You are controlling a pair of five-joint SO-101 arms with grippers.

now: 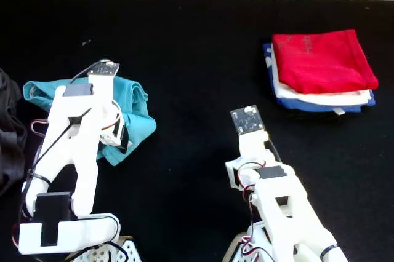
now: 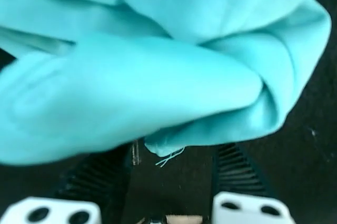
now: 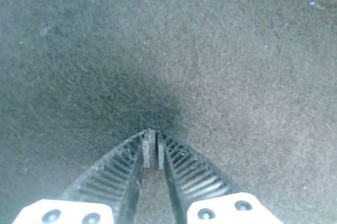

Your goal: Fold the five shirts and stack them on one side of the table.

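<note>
Likely the spread left gripper (image 2: 175, 163) grabs several teal shirt (image 2: 158, 77) layers, bunching it; right gripper (image 3: 151, 148) sits pressed together

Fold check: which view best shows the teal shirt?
High view: the teal shirt lies crumpled on the table, partly under the left arm. Left wrist view shows its folds close up past the end effector; right wrist view faces table.

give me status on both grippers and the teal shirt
Left gripper open at crumpled teal shirt edge. Right gripper shut over bare table. Folded stack, red on top, off to the right; dark cloth at left edge.
</note>
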